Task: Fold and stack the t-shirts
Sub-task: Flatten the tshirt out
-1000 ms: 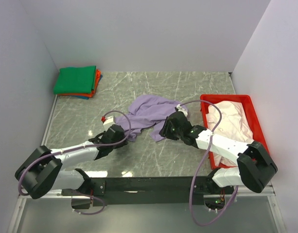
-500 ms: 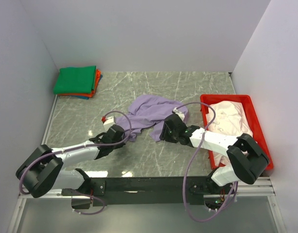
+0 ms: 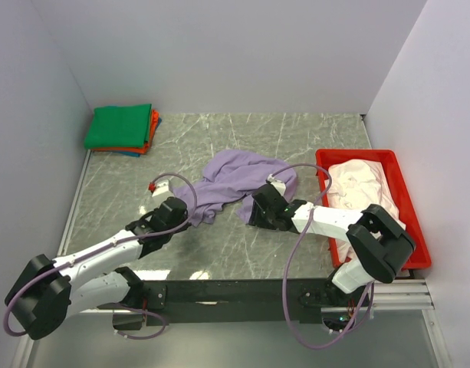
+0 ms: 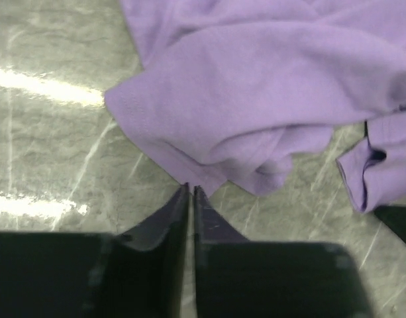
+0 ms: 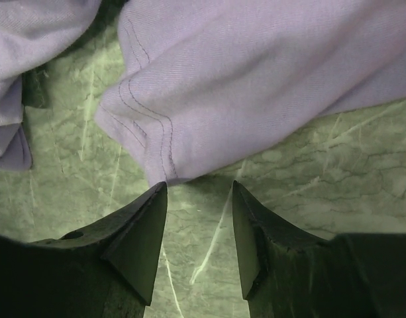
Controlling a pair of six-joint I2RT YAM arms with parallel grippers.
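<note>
Grey-green marble tabletop (image 3: pixel 296 138) is sitting boxed in by plain pale walls (image 3: pixel 219 54) on three sides. Left gripper (image 4: pixel 191 192) is holding its jaws pressed together, with the tips right at the near hem of the lavender t-shirt (image 4: pixel 269 86); no cloth is showing between them. Right gripper (image 5: pixel 199 189) is holding its jaws spread, a stitched sleeve hem (image 5: pixel 146 142) lying just ahead of the gap, not inside it.

Lavender t-shirt is lying crumpled mid-table. Both grippers are sitting low on the marble mid-table by the shirt, left one at its left side, right one at its right side.

Outward: red tray (image 3: pixel 356 154) is sitting by the right wall with a pale t-shirt (image 3: pixel 361 184) heaped in it. Folded stack (image 3: pixel 119 126), green on top and orange-red under, is sitting in the far-left corner, well apart from the lavender one. Bare marble is showing between stack and shirt, behind the shirt up to the far wall, and between the two grippers.

Versus a second ago: right gripper is now sitting lower, still at the shirt's right lobe. Left arm is stretching out longer, its elbow dropped toward the near-left. Shirt is lying about the same.
</note>
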